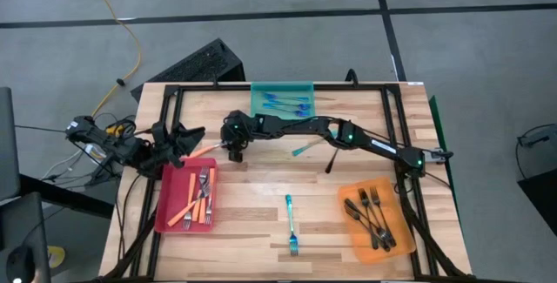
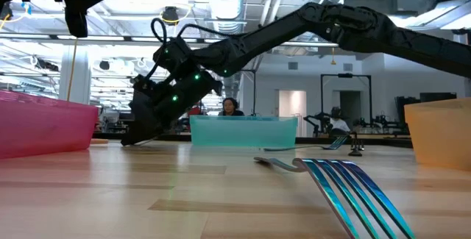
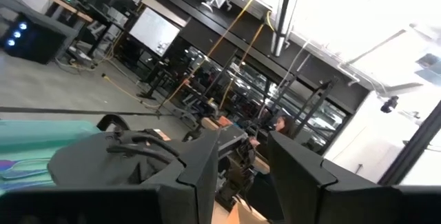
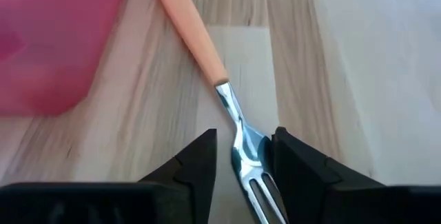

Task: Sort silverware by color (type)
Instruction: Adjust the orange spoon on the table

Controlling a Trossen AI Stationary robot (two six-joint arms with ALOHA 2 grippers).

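The right gripper (image 1: pixel 233 150) reaches across the table (image 1: pixel 261 205) to a spot just beyond the red tray (image 1: pixel 165 209), near the table's left side. Its fingers (image 4: pixel 200 158) stand a narrow way apart, one on each side of the silver neck of an orange-handled fork (image 4: pixel 207 52) that lies flat on the wood. The wrist view shows the metal between the fingers, close to both; whether they already press on it cannot be told. The fork's handle points toward the red tray's corner.

The left gripper (image 1: pixel 178 139) waits raised at the table's left edge, just beside the red tray; its fingers (image 3: pixel 207 165) stand apart with nothing between them.

The red tray holds several orange-handled forks (image 1: pixel 202 198). The teal tray (image 1: pixel 283 87) at the far edge holds blue forks (image 1: pixel 287 102). The orange tray (image 1: pixel 348 231) on the right holds dark forks (image 1: pixel 372 218). One blue fork (image 1: pixel 291 224) lies loose on the wood near the front, between the red and orange trays. Another blue fork (image 1: pixel 302 150) and a dark fork (image 1: pixel 332 160) lie under the right arm.
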